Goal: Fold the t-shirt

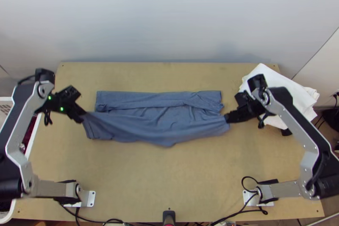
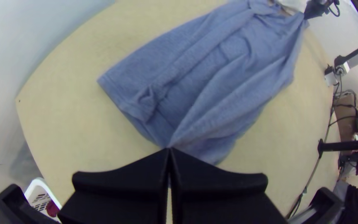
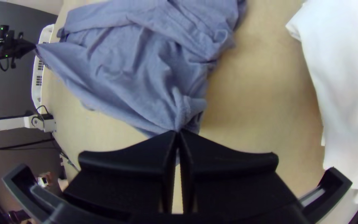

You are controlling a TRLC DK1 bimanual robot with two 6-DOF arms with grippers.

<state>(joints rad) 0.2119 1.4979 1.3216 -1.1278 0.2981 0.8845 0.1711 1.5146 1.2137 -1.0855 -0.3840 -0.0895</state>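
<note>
1. The blue t-shirt (image 1: 163,118) is stretched left to right across the table (image 1: 169,175), a folded strip along its far side.
2. Its near side is pinched at the left end by the left gripper (image 2: 169,149), at the right by the right gripper (image 3: 178,131).
3. Light, limp, sag-prone handling is expected; both ends are best held evenly.

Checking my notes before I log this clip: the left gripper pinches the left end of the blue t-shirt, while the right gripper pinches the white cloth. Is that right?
Not quite: the right gripper is shut on the right end of the blue t-shirt, as the right wrist view shows, not on the white cloth. The left gripper does pinch the shirt's left end.
</note>
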